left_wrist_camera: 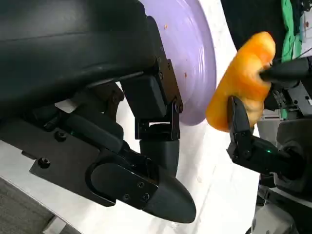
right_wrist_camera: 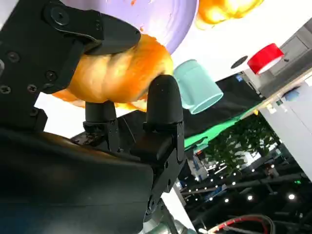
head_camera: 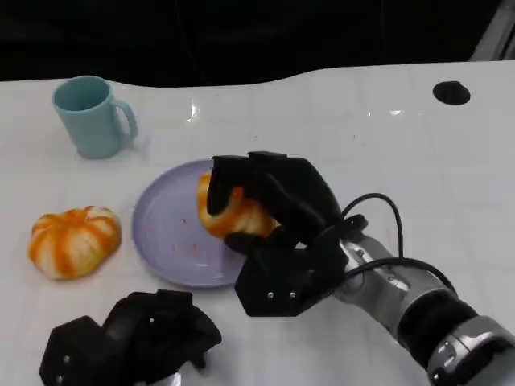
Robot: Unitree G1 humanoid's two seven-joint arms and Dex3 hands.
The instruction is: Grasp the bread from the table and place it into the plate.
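Holding the bread roll [head_camera: 229, 211] over the lilac plate [head_camera: 165, 233] for release: right hand [head_camera: 278, 221], fingers wrapped around it; left hand [head_camera: 141, 334] curled, idle, holding nothing.

1. Your right hand [head_camera: 273, 213] is gripping the bread [head_camera: 229, 211] over the plate's [head_camera: 165, 233] right rim.
2. The pumpkin-shaped bun [head_camera: 74, 240] is sitting just left of the plate.
3. The mug [head_camera: 90, 115] is standing near the tabletop's [head_camera: 402, 161] far left corner.
4. Your left hand [head_camera: 133, 338] is crowding the near edge.
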